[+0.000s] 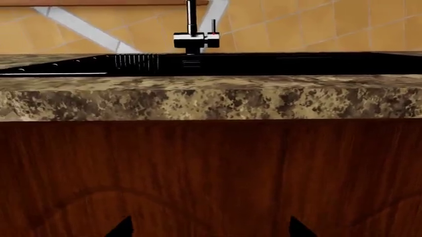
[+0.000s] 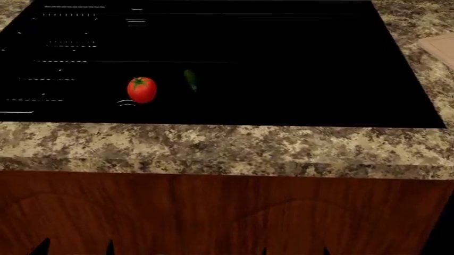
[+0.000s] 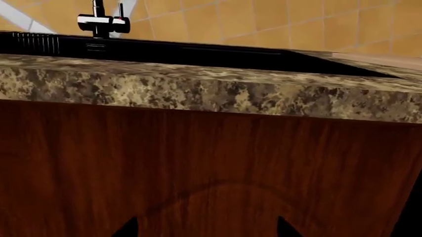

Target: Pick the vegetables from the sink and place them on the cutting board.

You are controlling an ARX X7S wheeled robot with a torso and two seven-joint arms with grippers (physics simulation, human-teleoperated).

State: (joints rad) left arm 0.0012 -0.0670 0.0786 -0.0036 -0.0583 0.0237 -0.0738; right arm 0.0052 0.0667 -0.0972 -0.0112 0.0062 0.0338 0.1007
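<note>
Fingers [image 2: 74, 248] below granite counter [image 2: 212, 149], wood cabinet [image 2: 212, 212].

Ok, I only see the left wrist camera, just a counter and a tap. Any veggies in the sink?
Observer: Yes, the head view shows a round glossy red tomato lying in the large black sink basin.
Operator: Only that?
Observer: No, a small slender dark green cucumber lies to its right, apart from it.
Operator: Where's the board?
Observer: A corner of the light tan wooden cutting board shows on the speckled granite countertop, right of the sink.
</note>
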